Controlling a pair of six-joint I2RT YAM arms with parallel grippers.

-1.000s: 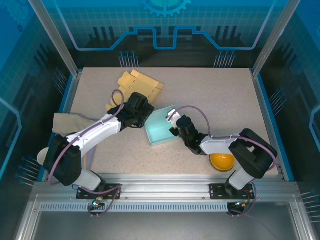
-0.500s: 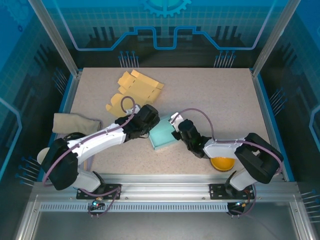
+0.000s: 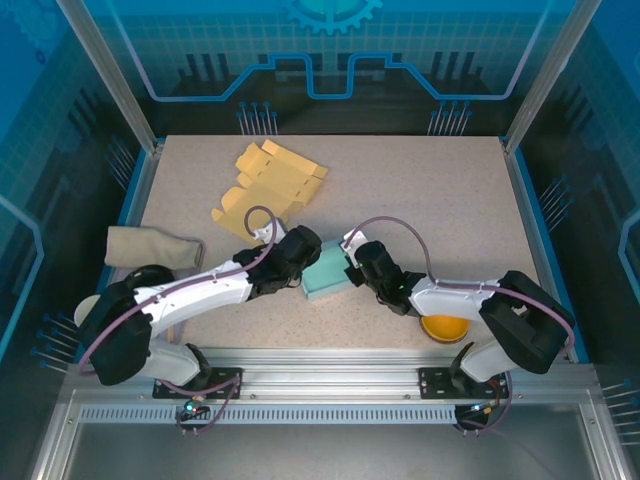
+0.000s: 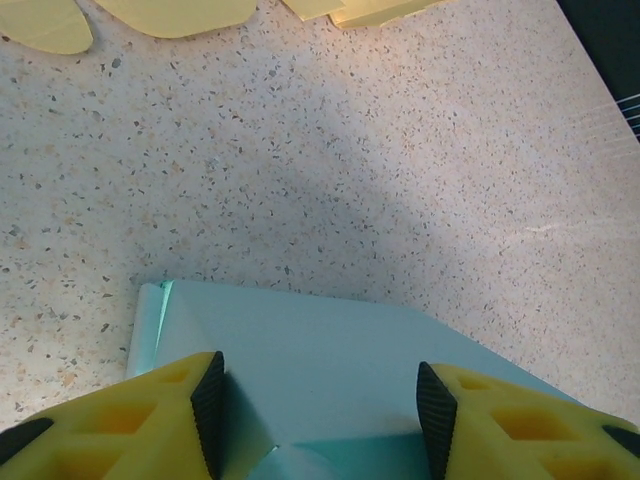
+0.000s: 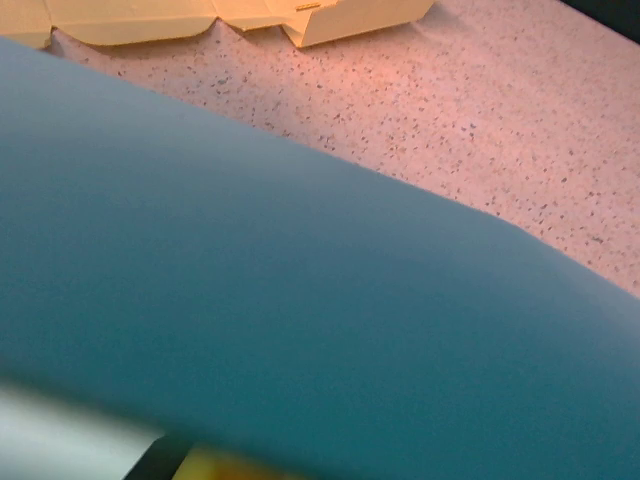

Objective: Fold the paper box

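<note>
1. Two arms have drawn the paper box down the frame toward the near edge over the last second. It now sits at lower centre of the top view, between the left end effector and the right end effector.
2. The box's outline has shrunk. A second ago it stood tilted and open, with a broad teal face showing. Now it looks lower and more compact. My reading is that the walls are being pressed in, so the fold is partway done, not finished.
3. Left end effector: roughly half open, and it has been narrowing. In the wrist view its black pads stand apart over a teal panel with a crease between them. The panel runs out past both fingers, so this is no side clamp. I cannot tell whether the pads press on it.
4. Right end effector: all but closed, at the box's right edge. A blurred teal panel crosses its wrist view very close. I judge it has a thin wall pinched.
5. Yellow blanks lie at upper left, the cloth at left and the bowl at lower right of the worktop, all apart from both arms.
</note>
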